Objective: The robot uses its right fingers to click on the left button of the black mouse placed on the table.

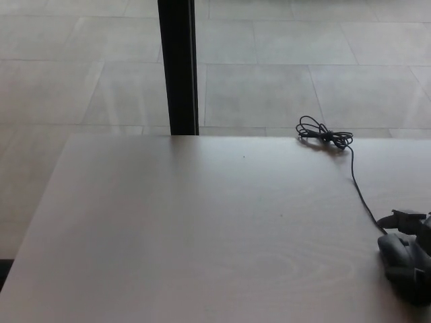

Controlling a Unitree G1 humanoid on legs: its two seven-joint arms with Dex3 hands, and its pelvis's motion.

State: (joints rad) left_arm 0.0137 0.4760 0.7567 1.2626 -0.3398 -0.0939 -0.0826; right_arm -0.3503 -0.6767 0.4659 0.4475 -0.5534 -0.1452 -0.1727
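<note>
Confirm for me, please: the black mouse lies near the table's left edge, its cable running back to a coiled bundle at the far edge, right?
Not quite: the head view shows the black mouse near the table's right edge, not its left. The rest holds: its cable runs back to a coiled bundle at the far edge.

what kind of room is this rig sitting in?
Probably an office or lab test space: a plain light wooden table with a wired black mouse on it, a tiled floor beyond, and a dark pillar behind the table edge.
</note>
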